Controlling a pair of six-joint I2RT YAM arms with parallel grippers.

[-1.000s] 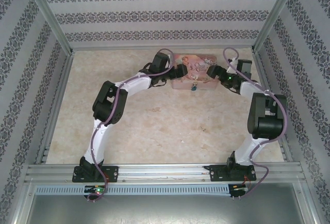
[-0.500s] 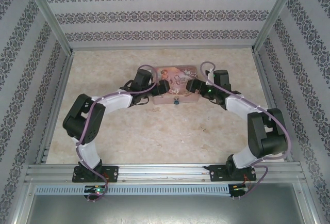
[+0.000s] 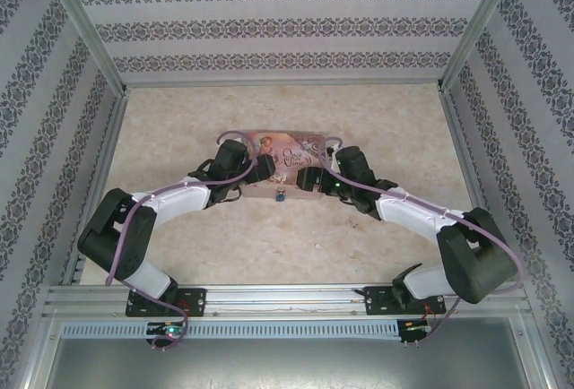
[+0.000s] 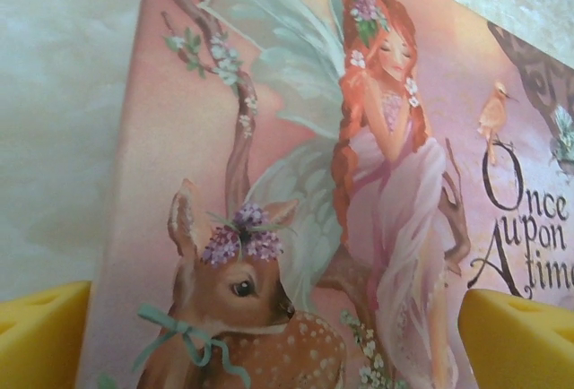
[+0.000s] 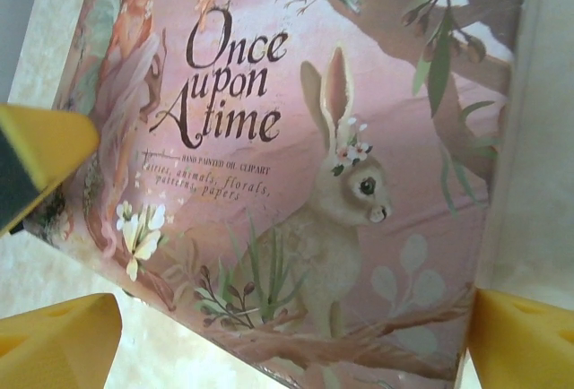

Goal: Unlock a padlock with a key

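Where the two arms rise from the near edge of the table (image 3: 269, 255), they bend inward and meet at mid-table. Nearest there is the padlock (image 3: 281, 196) — a tiny blue-teal speck against the middle of the near side of the pink tin (image 3: 291, 145). Just behind it the left gripper (image 3: 265, 170) and the right gripper (image 3: 310, 179) sit low over the lid, facing each other, both with jaws spread wide. Their yellow pads (image 4: 516, 340) straddle the painted lid — whether any presses the tin I cannot tell. Beyond the tin stands the patterned wall (image 3: 269, 30).
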